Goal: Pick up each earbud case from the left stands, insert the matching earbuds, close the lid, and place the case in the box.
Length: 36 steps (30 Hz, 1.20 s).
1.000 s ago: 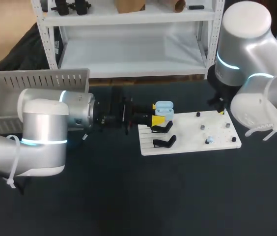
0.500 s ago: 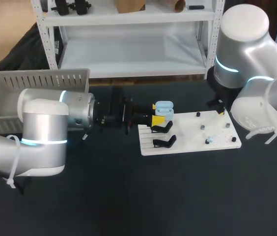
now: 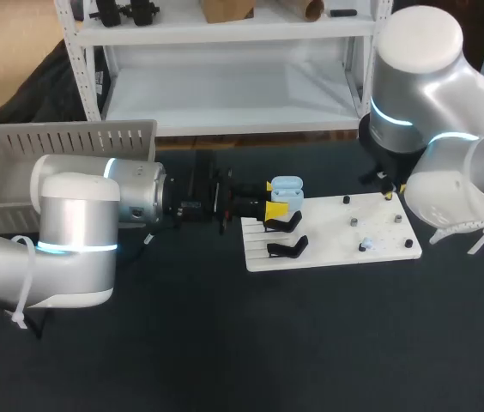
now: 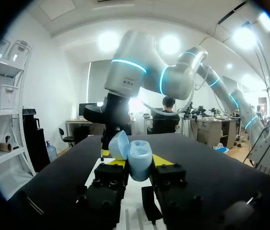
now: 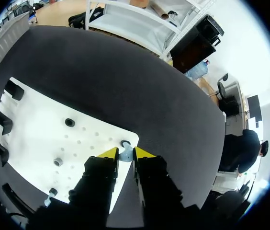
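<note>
Matte black table [image 3: 225,343] fills most of head view. Grey slotted plastic box [image 3: 62,142] sits upper left, thin ribbed walls. Smooth silver left arm [image 3: 75,223] w/ glowing ring comes in from left edge, and bulkier silver right arm [image 3: 418,77] from upper right. Flat white rectangular board [image 3: 328,245] lies centre-right, w/ black hooked stands [image 3: 283,225] on its left part and small dark round pegs [image 3: 353,221] on its right part.

Left gripper [image 4: 137,162] is at board's upper left corner. Its fingers are moderately apart and clamped on pale blue rounded plastic earbud case [image 4: 139,165] from both sides. Case is glossy, lid hinged up.

Right gripper [image 5: 125,153] is at board's upper right corner in head view. Its tips are nearly together, w/ small pale blue earbud [image 5: 124,154] pinched btwn them at board's edge.
</note>
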Each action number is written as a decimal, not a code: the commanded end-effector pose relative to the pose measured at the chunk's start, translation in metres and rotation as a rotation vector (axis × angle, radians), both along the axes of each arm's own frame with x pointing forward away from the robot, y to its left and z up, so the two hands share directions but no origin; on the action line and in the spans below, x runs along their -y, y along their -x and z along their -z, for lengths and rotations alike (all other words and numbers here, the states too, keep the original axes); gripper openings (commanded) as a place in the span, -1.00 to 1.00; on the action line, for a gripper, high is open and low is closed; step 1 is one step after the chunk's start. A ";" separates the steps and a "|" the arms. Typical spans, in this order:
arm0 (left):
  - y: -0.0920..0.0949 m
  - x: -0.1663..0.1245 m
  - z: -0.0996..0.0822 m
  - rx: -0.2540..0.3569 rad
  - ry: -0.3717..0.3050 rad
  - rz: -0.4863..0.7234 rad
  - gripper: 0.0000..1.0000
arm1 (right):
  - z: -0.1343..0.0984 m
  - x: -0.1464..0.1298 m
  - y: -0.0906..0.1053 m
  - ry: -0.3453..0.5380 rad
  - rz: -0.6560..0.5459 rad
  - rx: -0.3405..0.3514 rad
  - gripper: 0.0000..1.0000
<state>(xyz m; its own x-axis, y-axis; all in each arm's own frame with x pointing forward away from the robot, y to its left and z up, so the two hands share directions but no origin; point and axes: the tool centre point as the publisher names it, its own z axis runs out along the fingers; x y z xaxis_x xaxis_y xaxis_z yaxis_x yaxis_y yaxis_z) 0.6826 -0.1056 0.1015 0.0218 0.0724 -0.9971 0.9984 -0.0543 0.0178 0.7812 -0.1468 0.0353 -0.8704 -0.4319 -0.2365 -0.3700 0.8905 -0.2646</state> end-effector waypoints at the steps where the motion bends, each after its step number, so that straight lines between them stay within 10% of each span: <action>1: 0.001 0.000 0.000 0.000 -0.003 -0.004 -1.00 | -0.015 0.003 0.017 0.006 0.009 0.037 -1.00; 22: 0.001 0.000 0.000 0.000 -0.003 -0.004 -1.00 | -0.140 -0.067 0.117 -0.011 0.148 -0.070 -1.00; 36: 0.001 0.000 0.000 0.000 -0.003 -0.004 -1.00 | -0.151 -0.112 0.142 -0.077 0.127 -0.103 -1.00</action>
